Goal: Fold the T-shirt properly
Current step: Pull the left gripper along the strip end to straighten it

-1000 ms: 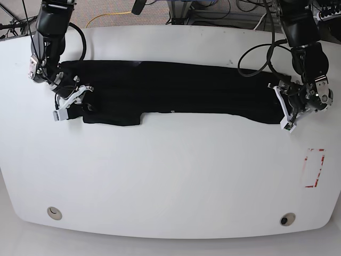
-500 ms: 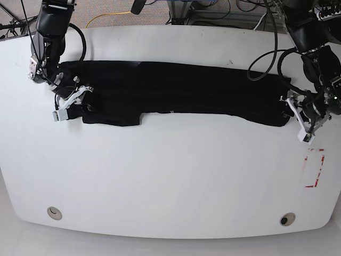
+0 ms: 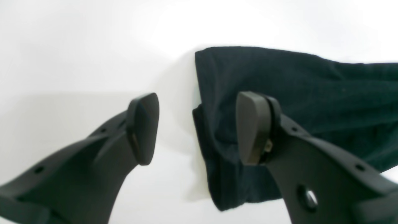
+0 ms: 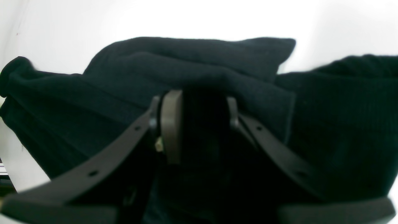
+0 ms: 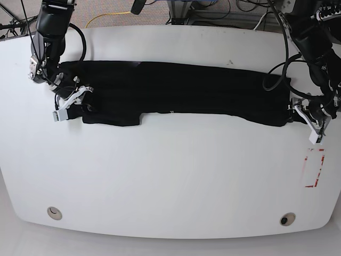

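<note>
The black T-shirt [image 5: 181, 93] lies folded into a long strip across the white table [image 5: 170, 176]. In the base view my right gripper [image 5: 80, 98] is at the strip's left end. The right wrist view shows it shut on a bunched fold of the T-shirt [image 4: 192, 68], with dark cloth filling the gap between its fingers [image 4: 171, 124]. My left gripper [image 5: 306, 121] is just past the strip's right end. In the left wrist view it [image 3: 197, 129] stands open, holding nothing. The T-shirt's edge [image 3: 279, 81] lies flat on the table below and beyond its right finger [image 3: 253, 130].
A red-outlined rectangle [image 5: 314, 168] is marked on the table near the right edge. Two round grommets [image 5: 53, 213] [image 5: 287, 219] sit near the front edge. Cables, one of them yellow [image 5: 106, 16], run behind the table's far edge.
My left gripper opened, let go of the T-shirt's right end and drew back to the right. The right arm has not moved.
</note>
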Motion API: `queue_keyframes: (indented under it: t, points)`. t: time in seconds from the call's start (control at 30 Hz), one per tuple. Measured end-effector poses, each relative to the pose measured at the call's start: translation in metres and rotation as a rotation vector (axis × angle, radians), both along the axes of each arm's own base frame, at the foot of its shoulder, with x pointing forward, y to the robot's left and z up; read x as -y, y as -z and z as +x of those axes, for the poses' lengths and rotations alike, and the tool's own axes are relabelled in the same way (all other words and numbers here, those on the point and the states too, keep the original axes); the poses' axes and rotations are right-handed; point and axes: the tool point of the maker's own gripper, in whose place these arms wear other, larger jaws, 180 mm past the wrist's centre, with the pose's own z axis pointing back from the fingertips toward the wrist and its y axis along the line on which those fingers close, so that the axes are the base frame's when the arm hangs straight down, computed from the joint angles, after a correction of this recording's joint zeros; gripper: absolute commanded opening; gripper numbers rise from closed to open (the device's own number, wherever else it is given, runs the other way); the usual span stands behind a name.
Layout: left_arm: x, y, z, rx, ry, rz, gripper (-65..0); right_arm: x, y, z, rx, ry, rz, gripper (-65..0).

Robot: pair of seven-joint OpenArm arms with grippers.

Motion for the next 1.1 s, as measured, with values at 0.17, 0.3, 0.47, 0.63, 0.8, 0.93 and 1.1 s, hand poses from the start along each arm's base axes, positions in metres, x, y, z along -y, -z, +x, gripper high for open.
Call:
queue_keyframes:
  t: [0.17, 0.3, 0.47, 0.63, 0.8, 0.93, 1.1]
  points:
    - [0.006, 0.01, 0.014, 0.012, -0.024, -0.079, -28.1, 0.0, -0.001, 0.0, 0.003, -0.002, -0.002, -46.1]
    - [0.012, 0.023, 0.021, 0.009, -0.048, -0.159, -28.1, 0.0, -0.001, 0.0, 0.003, -0.001, 0.0, -46.1]
    - [0.021, 0.035, 0.025, -0.01, -0.065, -0.229, -28.2, 0.0, -0.001, 0.0, 0.002, -0.002, -0.002, -46.1]
    - [0.035, 0.037, 0.03, 0.003, -0.065, -0.272, -36.1, 0.0, -0.001, 0.0, 0.002, -0.002, -0.002, -46.1]
    - [0.041, 0.044, 0.027, -0.024, -0.056, -0.275, -64.3, 0.0, -0.001, 0.0, 0.002, -0.001, -0.002, -46.1]
    - [0.04, 0.045, 0.025, -0.031, -0.057, -0.272, -64.7, 0.0, -0.001, 0.0, 0.002, -0.001, -0.002, -46.1]
    - [0.038, 0.04, 0.025, -0.021, -0.047, -0.244, -64.7, -0.002, 0.0, 0.0, 0.001, -0.002, 0.001, -46.1]
